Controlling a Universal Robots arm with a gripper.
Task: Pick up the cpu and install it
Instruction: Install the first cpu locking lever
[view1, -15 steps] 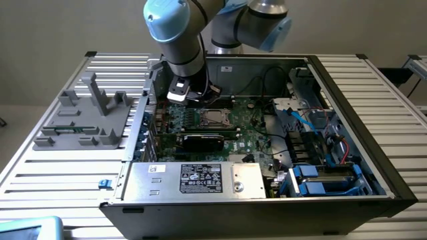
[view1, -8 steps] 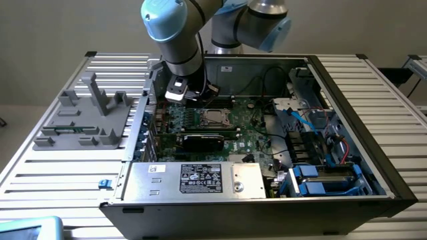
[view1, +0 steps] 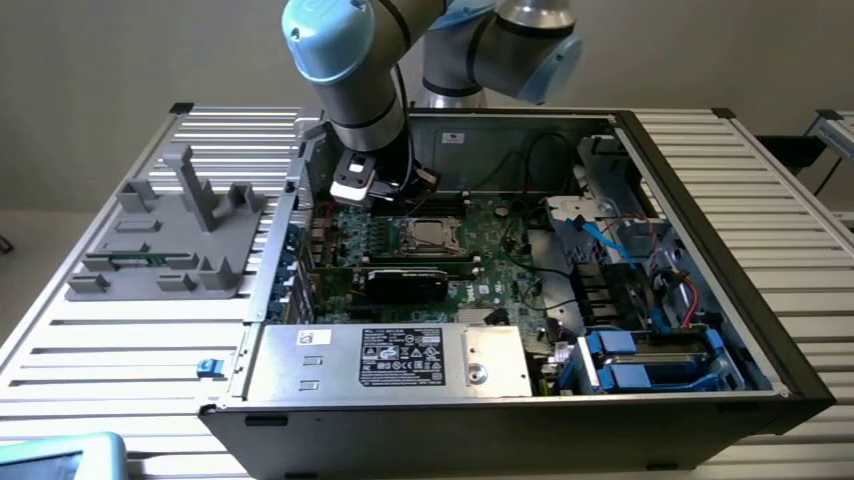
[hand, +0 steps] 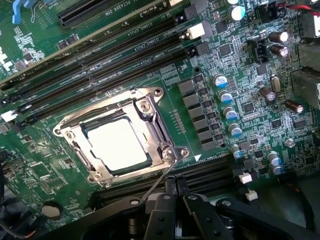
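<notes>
One cpu (hand: 117, 145) is in sight, and it already lies flat inside the socket (hand: 121, 135) on the motherboard (hand: 225, 130), its pale metal top framed by the socket's metal bracket. The pincer (hand: 172, 192) hovers just beside the socket's corner with its fingers together and nothing between them; a thin metal lever (hand: 159, 184) runs from the bracket corner toward the fingertips. In the exterior view the arm (view1: 360, 90) reaches down into the open computer case (view1: 694, 200), which rests on a slatted surface (view1: 120, 330), with the pincer (view1: 380, 195) above the board near the socket (view1: 430, 236). Judging from this, placement looks done and the work concerns seating and latching. Doing it well would mean keeping the closed fingertips off the chip's top, staying clear of the memory slots (hand: 115, 60) alongside, and moving slowly near the lever so the chip is not nudged askew.
</notes>
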